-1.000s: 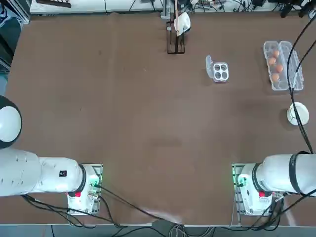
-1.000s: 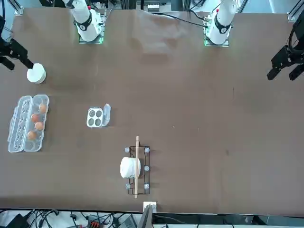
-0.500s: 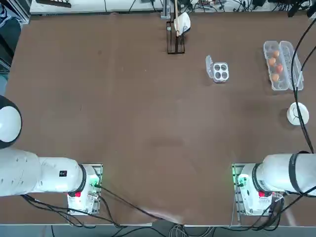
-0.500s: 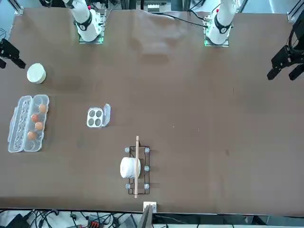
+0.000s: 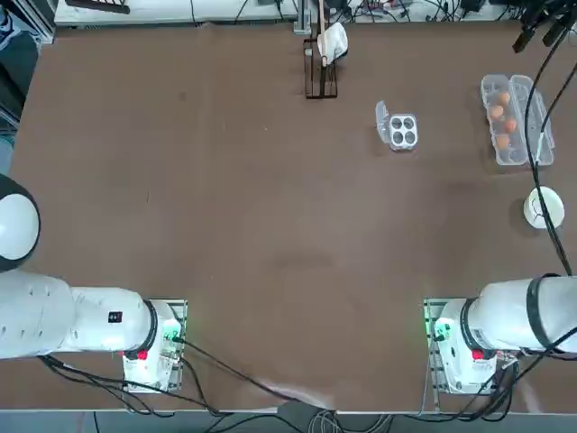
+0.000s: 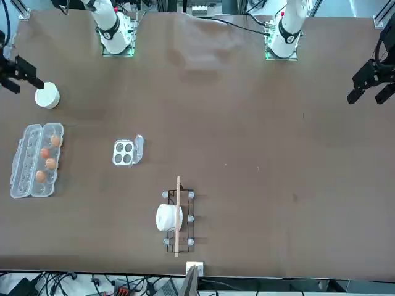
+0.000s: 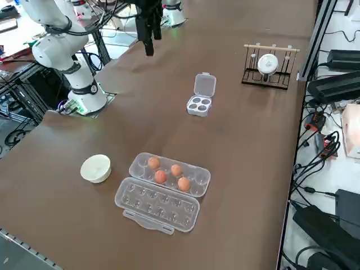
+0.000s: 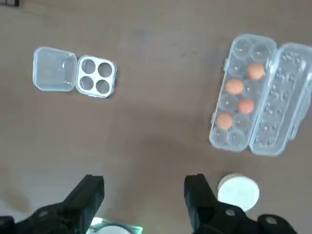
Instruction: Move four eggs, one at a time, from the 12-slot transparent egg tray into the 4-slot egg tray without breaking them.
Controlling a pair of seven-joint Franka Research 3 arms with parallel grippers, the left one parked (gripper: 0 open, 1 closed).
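Observation:
Four orange-brown eggs (image 8: 234, 87) lie in cups of the 12-slot transparent egg tray (image 8: 231, 139), whose lid is folded open beside it. The top view shows that tray (image 5: 512, 155) at the far right with the eggs (image 5: 501, 141) in it. The 4-slot egg tray (image 5: 402, 131) stands to its left, flap open, and its four cups (image 8: 96, 77) hold nothing. My right gripper (image 8: 144, 195) hangs high above the table, well clear of both trays, open and empty. It shows at the left edge of the front view (image 6: 15, 73) and at the upper left of the right side view (image 7: 149, 42).
A white bowl (image 5: 544, 209) sits on the robot's side of the long tray. A black rack with a white roll and a wooden stick (image 5: 322, 63) stands at the far edge. A black cable (image 5: 532, 108) hangs across the long tray in the top view.
My right gripper has shifted slightly high over the table's right side and its cable has swung with it. Its fingers stay open. The eggs, trays and bowl have not moved.

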